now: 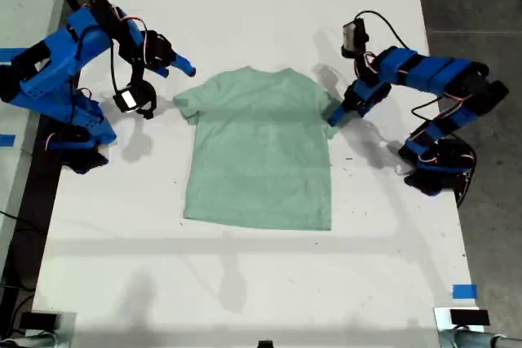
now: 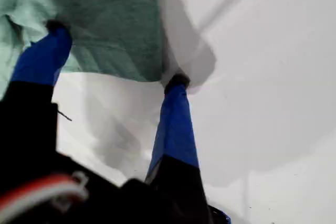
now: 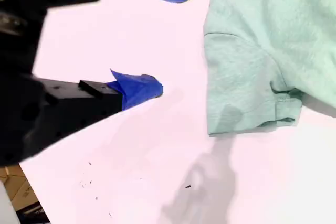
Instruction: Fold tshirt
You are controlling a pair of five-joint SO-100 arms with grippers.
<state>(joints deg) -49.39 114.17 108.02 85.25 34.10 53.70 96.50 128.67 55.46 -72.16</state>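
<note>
Tshirt (image 1: 259, 152) flat, spread on the white table (image 1: 245, 283), neck away from the camera, between both arms in the exterior view. Soft thin cloth, light and limp; likely to sag and drag, so pinch hems or sleeve edges, not the middle. My first gripper (image 1: 336, 116) is at the sleeve on the exterior view's right, jaws apart, one tip on the cloth, the other at the sleeve edge, nothing clamped. My second gripper (image 3: 170, 35) has its jaws apart, just off the other sleeve, holding nothing.
</note>
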